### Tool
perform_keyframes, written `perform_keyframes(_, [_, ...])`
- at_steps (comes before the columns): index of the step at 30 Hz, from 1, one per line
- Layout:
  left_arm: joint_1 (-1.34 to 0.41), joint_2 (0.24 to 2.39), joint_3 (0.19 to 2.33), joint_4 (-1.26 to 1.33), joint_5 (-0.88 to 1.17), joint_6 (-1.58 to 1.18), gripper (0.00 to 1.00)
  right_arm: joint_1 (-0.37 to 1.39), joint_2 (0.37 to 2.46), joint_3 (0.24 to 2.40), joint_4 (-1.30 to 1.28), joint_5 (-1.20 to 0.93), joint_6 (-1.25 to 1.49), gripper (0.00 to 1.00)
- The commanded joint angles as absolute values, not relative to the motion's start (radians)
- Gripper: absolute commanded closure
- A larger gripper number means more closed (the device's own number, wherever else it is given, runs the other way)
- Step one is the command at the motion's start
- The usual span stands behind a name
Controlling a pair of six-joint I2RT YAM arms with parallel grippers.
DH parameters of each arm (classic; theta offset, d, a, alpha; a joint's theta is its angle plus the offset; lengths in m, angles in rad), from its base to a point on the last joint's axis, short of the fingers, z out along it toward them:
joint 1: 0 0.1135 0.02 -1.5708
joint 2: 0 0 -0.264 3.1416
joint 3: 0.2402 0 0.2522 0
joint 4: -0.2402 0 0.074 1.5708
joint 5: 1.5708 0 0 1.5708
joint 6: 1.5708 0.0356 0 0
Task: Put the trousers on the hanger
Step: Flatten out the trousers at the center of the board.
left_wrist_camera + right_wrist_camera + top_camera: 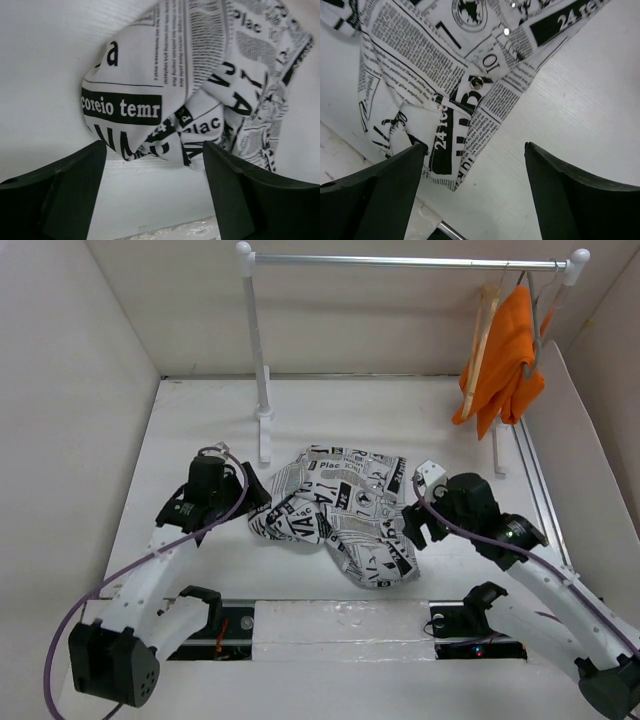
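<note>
Flanking the bunched newspaper-print trousers [345, 510], left pincer [256, 506] and right pincer [414, 526] gape empty — pinching one loose fold risks hoisting a tangled bundle.

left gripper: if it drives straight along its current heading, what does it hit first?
The trousers: their crumpled near fold lies directly ahead of the left gripper, centred between its open jaws. Nothing sits between; the gap looks small, though depth is hard to judge.

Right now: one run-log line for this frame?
phase: pre-grasp | trousers: crumpled on table, unheld | left gripper: open, at left edge | right gripper: open, at right edge | hanger: on rail
</note>
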State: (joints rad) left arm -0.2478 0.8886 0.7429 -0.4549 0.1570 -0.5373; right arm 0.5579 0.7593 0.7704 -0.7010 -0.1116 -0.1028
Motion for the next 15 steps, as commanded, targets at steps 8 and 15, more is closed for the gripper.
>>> perform_keyframes(8, [-0.249,1.083,0.546,-0.146,0.184,-0.670,0.15,0.566,0.888,0.552,-0.457,-0.190,0.057,0.08])
perform_keyframes(15, [-0.277,1.186,0.485,-0.011,0.219,-0.716,0.17,0.566,0.897,0.424,-0.379,-0.236,0.149,0.13])
